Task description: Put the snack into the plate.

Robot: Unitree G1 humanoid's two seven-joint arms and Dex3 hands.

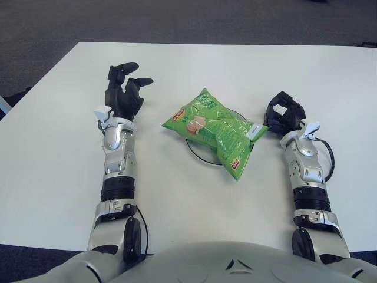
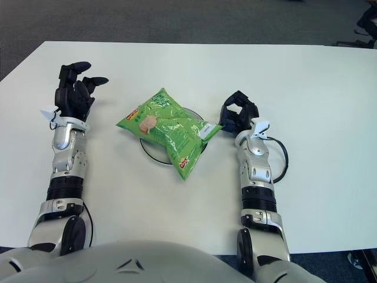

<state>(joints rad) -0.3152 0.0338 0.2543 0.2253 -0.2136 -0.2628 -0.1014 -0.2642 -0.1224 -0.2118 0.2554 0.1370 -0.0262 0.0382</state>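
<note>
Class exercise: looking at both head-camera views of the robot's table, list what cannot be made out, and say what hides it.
1. Most of the plate: the snack bag lies over it; only rim arcs show in both views.
2. Whether the right hand touches the bag's corner: its curled fingers sit right beside it.
3. The bag's small print: too small.
4. The left hand, left of the bag: its contact with the table is unclear.
</note>
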